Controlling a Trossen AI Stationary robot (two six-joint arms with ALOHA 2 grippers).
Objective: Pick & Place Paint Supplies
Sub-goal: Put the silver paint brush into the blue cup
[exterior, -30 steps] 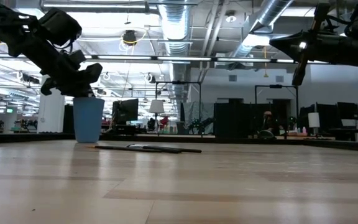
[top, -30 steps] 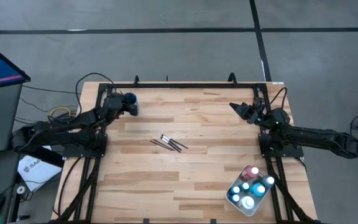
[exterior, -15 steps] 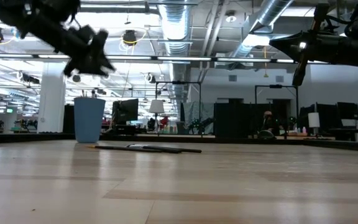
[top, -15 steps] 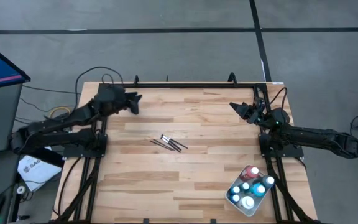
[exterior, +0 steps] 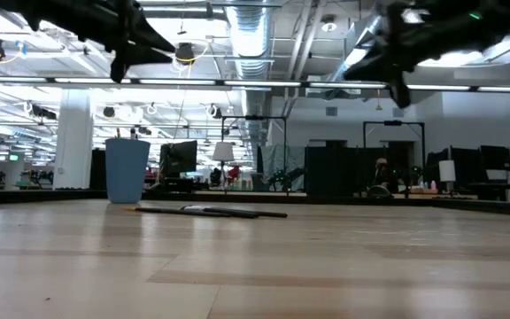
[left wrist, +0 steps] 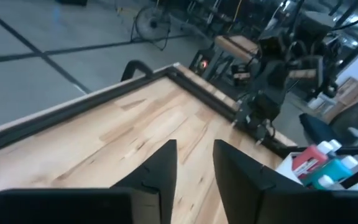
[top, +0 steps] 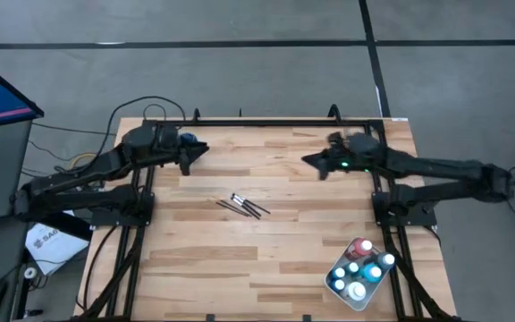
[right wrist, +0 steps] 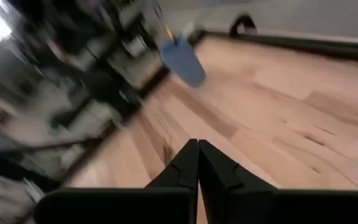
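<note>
Four thin dark paintbrushes lie side by side mid-table, also seen in the low view. The blue cup stands at the far left, with a thin tip showing above its rim. My left gripper hovers well above the cup, near level, open, with nothing between its fingers. My right gripper hangs high over the table's far right part, shut and empty. Small paint bottles stand in the white tray at the near right.
Black frame rails run along the table's far edge and both sides. Bare wood lies between the brushes and the tray. In the left wrist view, the right arm shows across the table, with the tray's bottles nearby.
My left gripper has risen from the cup's mouth to well above it and tipped from pointing down to near level. My right gripper has swung from the right edge toward the table's middle, tipping toward level; it stays shut. The brushes and cup have not moved.
</note>
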